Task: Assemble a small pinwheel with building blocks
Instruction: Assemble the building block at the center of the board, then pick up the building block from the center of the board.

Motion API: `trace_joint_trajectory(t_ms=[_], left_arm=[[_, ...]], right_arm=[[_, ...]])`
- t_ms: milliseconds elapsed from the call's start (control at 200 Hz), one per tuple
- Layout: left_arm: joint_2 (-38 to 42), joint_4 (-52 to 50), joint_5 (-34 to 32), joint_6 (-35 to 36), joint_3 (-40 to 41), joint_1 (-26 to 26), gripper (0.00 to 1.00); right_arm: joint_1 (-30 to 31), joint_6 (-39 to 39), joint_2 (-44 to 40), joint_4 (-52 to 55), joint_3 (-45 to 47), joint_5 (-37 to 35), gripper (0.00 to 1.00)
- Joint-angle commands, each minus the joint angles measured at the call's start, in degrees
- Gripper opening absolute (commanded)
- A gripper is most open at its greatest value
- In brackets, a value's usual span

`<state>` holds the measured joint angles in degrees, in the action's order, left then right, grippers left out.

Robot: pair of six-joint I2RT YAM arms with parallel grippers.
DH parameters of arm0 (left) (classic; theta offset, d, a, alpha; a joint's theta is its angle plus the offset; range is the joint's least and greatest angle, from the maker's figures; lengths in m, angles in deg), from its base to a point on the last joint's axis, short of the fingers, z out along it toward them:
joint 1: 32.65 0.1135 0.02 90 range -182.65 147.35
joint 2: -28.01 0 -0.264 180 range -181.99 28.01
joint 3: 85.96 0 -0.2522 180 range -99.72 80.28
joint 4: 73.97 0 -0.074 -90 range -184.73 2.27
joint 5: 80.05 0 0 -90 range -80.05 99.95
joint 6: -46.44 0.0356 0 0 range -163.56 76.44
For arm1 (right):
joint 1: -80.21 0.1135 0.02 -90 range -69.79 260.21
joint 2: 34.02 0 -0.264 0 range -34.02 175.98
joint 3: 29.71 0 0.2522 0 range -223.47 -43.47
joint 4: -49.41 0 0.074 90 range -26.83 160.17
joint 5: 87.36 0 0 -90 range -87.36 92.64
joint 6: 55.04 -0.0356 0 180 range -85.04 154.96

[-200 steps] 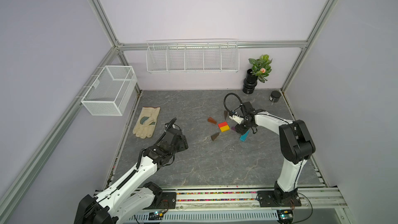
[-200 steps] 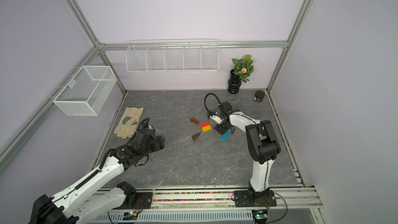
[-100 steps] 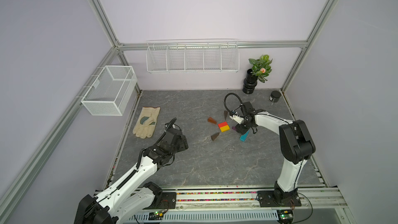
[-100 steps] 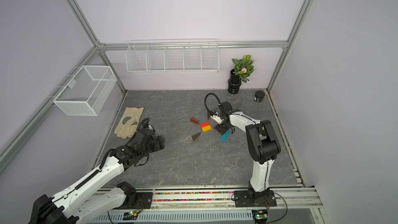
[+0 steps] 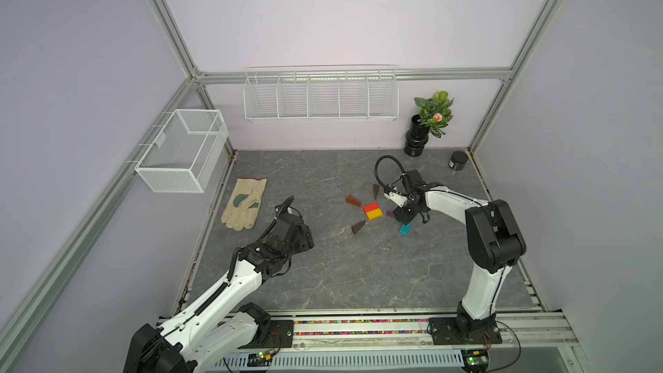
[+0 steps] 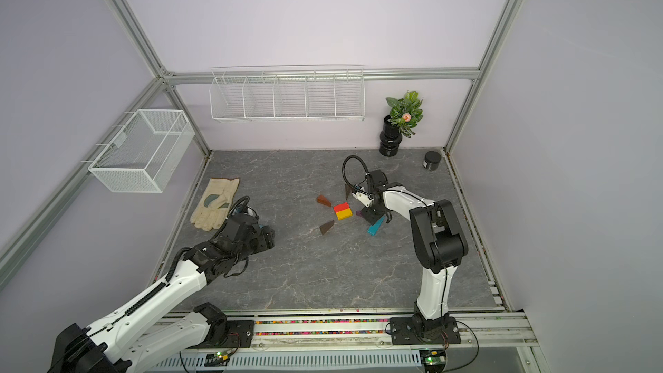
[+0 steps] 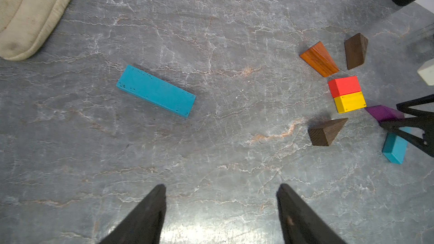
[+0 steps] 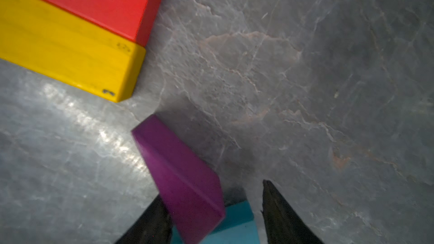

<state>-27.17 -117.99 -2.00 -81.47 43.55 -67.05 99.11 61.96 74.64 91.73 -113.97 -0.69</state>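
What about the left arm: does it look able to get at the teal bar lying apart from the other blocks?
Probably yes. In the left wrist view the teal bar lies flat on bare table ahead of the open left gripper, nothing between them; the glove and the other blocks sit aside.

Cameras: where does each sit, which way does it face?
Top views: high in front, looking down toward the back wall; left arm and right arm show.
Left wrist: on the left arm, looking down past the open left tool at a teal bar.
Right wrist: close over the table, on the purple wedge by the right tool.
Shared: both wrist views show the red brick and yellow brick.
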Motion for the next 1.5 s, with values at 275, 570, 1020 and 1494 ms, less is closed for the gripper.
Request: trace_joint_trajectory(t_ms=[275,570,1020,1494], left_arm=[[0.08,0.28,0.01,-1.11,0.17,0.29,0.77],[0.76,0.68,-0.51,-0.62,0.33,0.29,0.77],[2.76,1.34,0.07,-0.41,1.99,0.28,0.77],[3.84,1.10,0.32,-0.15,3.24,0.29,0.77]], right_arm=[[-0.54,-1.21,-2.82,-0.21,1.97,0.89,0.60],[-0.18,-15.52,-15.09,0.92,7.41,2.09,0.71],[3.12,-55.45,-18.13,-3.42,16.17,-7.16,0.75],[4.48,-60.28,-6.99,-2.28,12.36,-11.03,0.61]])
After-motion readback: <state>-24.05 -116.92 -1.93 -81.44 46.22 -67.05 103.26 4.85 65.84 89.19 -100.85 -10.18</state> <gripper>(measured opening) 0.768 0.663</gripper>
